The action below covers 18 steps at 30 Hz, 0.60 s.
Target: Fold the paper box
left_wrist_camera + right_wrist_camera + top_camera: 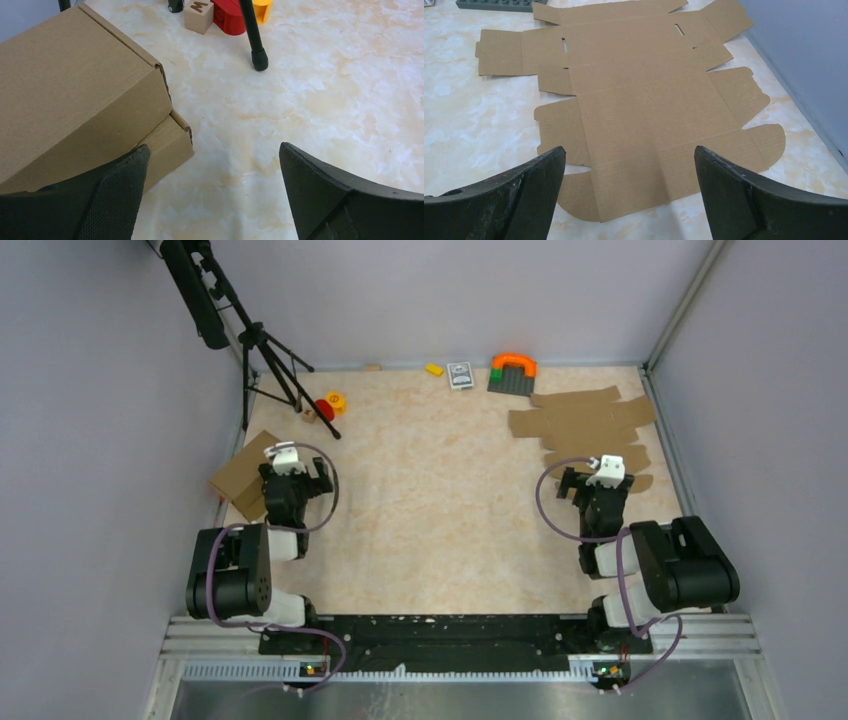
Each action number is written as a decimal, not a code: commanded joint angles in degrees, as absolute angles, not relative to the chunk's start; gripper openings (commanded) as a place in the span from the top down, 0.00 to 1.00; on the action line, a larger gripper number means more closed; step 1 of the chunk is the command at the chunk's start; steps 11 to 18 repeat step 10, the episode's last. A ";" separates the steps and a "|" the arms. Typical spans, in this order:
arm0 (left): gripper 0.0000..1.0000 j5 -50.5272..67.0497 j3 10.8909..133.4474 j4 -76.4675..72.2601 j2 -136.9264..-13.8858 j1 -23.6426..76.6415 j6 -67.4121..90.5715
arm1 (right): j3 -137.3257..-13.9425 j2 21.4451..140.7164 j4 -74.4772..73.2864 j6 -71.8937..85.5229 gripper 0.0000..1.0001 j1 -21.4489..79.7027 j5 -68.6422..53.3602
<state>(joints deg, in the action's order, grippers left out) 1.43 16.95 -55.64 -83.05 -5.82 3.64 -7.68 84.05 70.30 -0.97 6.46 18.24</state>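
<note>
Paper box (649, 115) is laid flat, unfolded. Right gripper (628, 150) is held open just short of it. Left gripper (214, 146) is held open well apart from it, by stacked folded boxes (75, 100).

Marbled table (440, 500), flat paper box (585, 420) lying at the far right corner, two folded boxes (243, 475) sitting stacked at the left edge, small toys (512, 365) lying along the far edge

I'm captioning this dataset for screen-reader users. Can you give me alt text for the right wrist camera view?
A flat, unfolded brown cardboard paper box lies on a marbled beige table, with its creased panels, flaps and slots showing. The right gripper, open, shows two dark fingers framing the sheet's near end in the foreground; a grey wall runs along the right.
</note>
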 commanded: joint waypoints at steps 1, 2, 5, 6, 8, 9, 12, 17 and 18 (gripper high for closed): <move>0.01 2.87 18.68 -56.98 -83.43 -5.54 2.27 | -9.32 83.71 72.68 -0.39 0.02 5.96 18.14; 0.01 2.85 18.54 -57.00 -83.32 -5.54 2.28 | -9.32 83.63 72.64 -0.39 0.02 5.94 18.17; 0.01 2.93 18.65 -56.92 -83.36 -5.54 2.26 | -9.32 83.75 72.73 -0.44 0.02 5.93 18.12; 0.01 2.86 18.70 -56.87 -83.47 -5.52 2.22 | -9.32 83.71 72.69 -0.44 0.02 5.97 18.06; 0.01 2.92 18.76 -56.92 -83.58 -5.54 2.20 | -9.32 83.76 72.70 -0.44 0.02 5.93 18.13; 0.01 2.91 18.68 -56.93 -83.42 -5.54 2.20 | -9.32 83.69 72.69 -0.44 0.02 5.95 18.13; 0.01 2.92 18.64 -56.97 -83.41 -5.53 2.27 | -9.32 83.68 72.69 -0.40 0.02 5.94 18.12; 0.01 2.92 18.64 -56.97 -83.41 -5.53 2.27 | -9.32 83.68 72.69 -0.40 0.02 5.94 18.12; 0.01 2.92 18.64 -56.97 -83.41 -5.53 2.27 | -9.32 83.68 72.69 -0.40 0.02 5.94 18.12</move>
